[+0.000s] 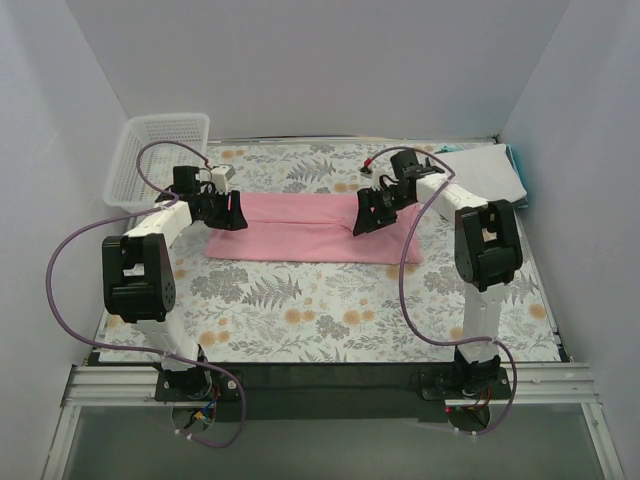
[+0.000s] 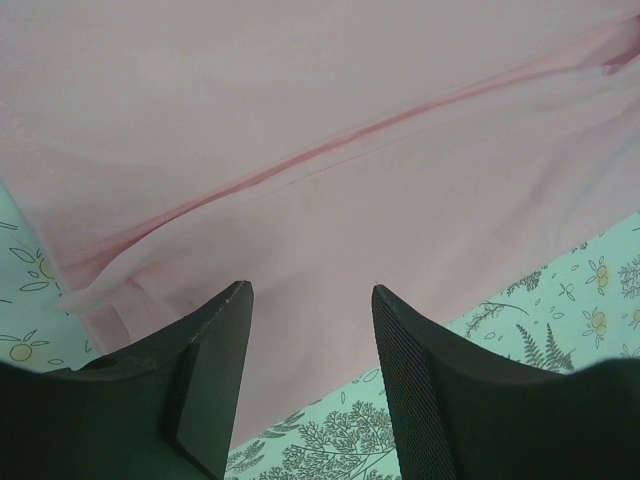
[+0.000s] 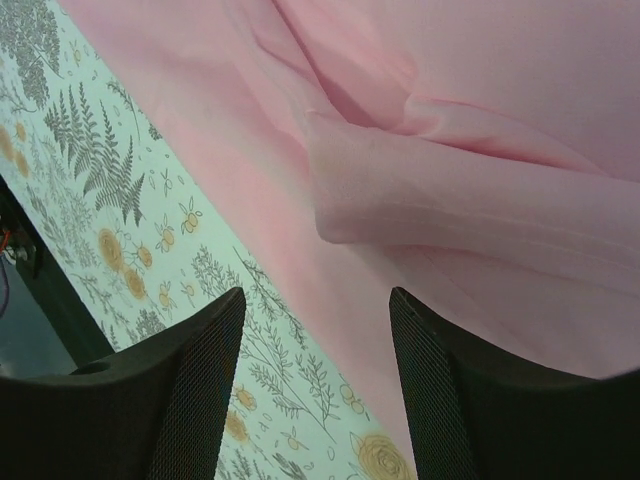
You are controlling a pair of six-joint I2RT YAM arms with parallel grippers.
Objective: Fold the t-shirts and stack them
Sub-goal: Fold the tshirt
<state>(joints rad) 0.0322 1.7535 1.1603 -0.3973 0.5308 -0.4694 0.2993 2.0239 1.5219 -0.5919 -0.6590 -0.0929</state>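
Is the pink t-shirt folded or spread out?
Partly folded: the pink cloth t-shirt lies as a long band, layered edges visible in both wrist views.

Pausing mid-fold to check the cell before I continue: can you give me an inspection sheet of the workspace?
Surface: floral tablecloth, lying flat.
Job's things: pink shirt folded into a long strip at the centre; folded white shirts in the far right corner.
Clutter: white basket in the far left corner.
Grippers: left gripper and right gripper both open over the strip's ends, holding nothing.
Cables: purple cables loop beside each arm.
Surroundings: plain white walls on three sides.
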